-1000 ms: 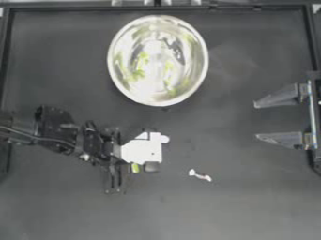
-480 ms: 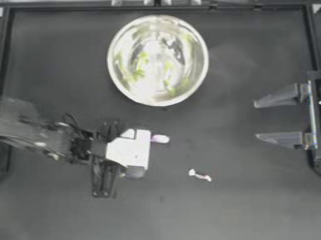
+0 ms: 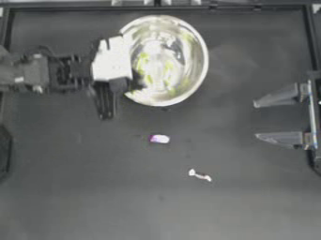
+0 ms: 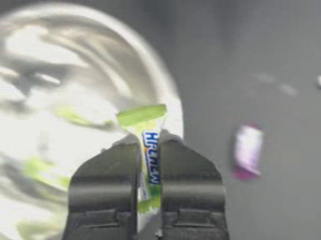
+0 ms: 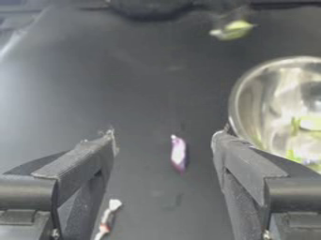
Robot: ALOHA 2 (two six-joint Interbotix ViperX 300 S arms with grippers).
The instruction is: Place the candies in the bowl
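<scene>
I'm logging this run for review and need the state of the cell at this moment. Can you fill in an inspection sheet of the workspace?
Surface: dark table, bare apart from the items below.
Job's things: bowl at the far middle, yellow-green sweets showing inside; purple-and-white candy on the table in front of the bowl; white-and-red candy farther out, apart from it; yellow-green candy pinched upright in the left gripper.
Clutter: nothing seen.
Grippers: left gripper shut on the yellow-green candy, at the bowl's left rim; right gripper open, parked at the right edge.
Cables: dark bundle along the left arm.
Surroundings: dark frame rail along the far edge.
</scene>
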